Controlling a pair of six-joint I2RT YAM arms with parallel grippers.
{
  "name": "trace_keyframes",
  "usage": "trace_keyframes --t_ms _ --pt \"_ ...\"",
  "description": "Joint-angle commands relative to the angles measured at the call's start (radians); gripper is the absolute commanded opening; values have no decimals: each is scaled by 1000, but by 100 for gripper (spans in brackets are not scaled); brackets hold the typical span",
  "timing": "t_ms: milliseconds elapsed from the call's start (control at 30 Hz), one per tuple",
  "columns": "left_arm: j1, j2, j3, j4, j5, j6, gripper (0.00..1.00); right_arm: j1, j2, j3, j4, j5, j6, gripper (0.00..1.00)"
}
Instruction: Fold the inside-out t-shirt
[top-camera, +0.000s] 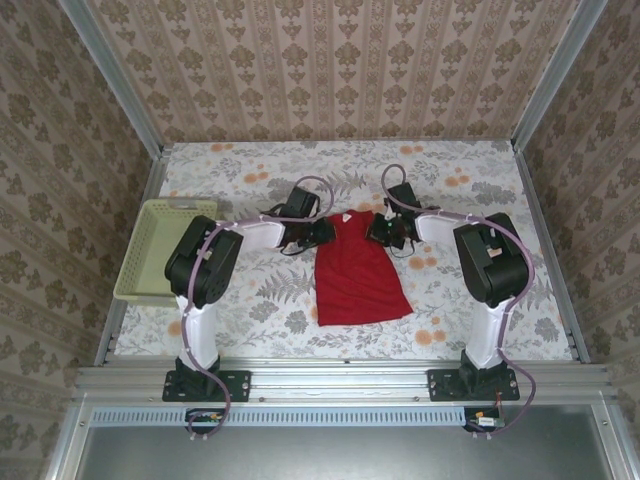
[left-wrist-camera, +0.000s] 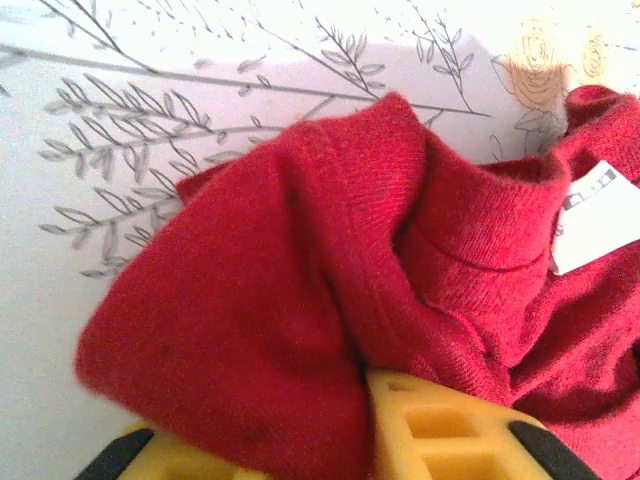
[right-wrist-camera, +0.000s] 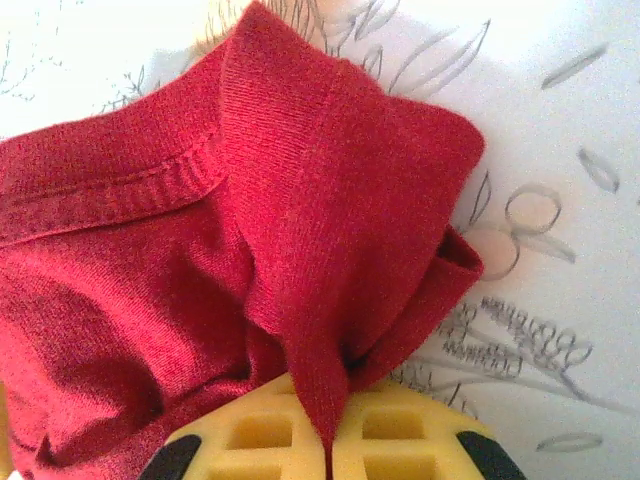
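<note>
From above, the inside-out t-shirt (top-camera: 355, 275) lay flat around the middle of the table (top-camera: 270, 310), its hem toward the near edge and its narrower collar end pointing to the far edge. My left gripper (top-camera: 322, 232) sat at the shirt's far-left corner and my right gripper (top-camera: 380, 232) at its far-right corner, both touching the red cloth. A pale green basket (top-camera: 150, 240) stood by the left edge, well apart from the shirt. Through my left wrist camera, a thick ridge of the red t-shirt (left-wrist-camera: 300, 300) rose from between my yellow fingers (left-wrist-camera: 450, 435), draping over one of them; my left gripper (left-wrist-camera: 330, 440) was closing on that fold, and a white label (left-wrist-camera: 595, 215) showed on the cloth beside the collar. Through my right wrist camera, my right gripper (right-wrist-camera: 330, 440) was pinched tight on a fold of the t-shirt (right-wrist-camera: 200, 260), the cloth tenting up from the closed yellow fingers (right-wrist-camera: 260, 430), with a stitched hem running across on the left.
</note>
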Motion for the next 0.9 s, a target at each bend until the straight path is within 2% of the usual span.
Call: trace_keyframes --t_ms 0,100,233,333,433,567,733,800,867 --pt "9 -38 -50 65 30 1 12 -20 -41 -47 -76 -35 3 0" --pt "22 -112 -124 108 30 -4 0 -42 -84 -70 -74 -43 -21 0" --pt "49 -271 -339 353 87 -91 0 -41 -164 -132 -12 -135 -32 0" --pt "49 -382 -408 355 96 -84 0 -41 -243 -178 9 -150 -27 0" --pt "64 -439 -417 350 104 -78 0 -43 -290 -153 14 -146 -38 0" --pt "129 -442 -310 278 118 -37 0 -63 -277 -3 2 -162 -43 0" --pt "240 -372 -29 167 151 53 0 -92 -154 320 -58 -173 -72 0" --pt "260 -351 103 126 162 115 0 -100 -107 453 -73 -186 -72 0" --pt "261 -359 155 98 149 169 0 -100 -86 543 -84 -196 -73 0"
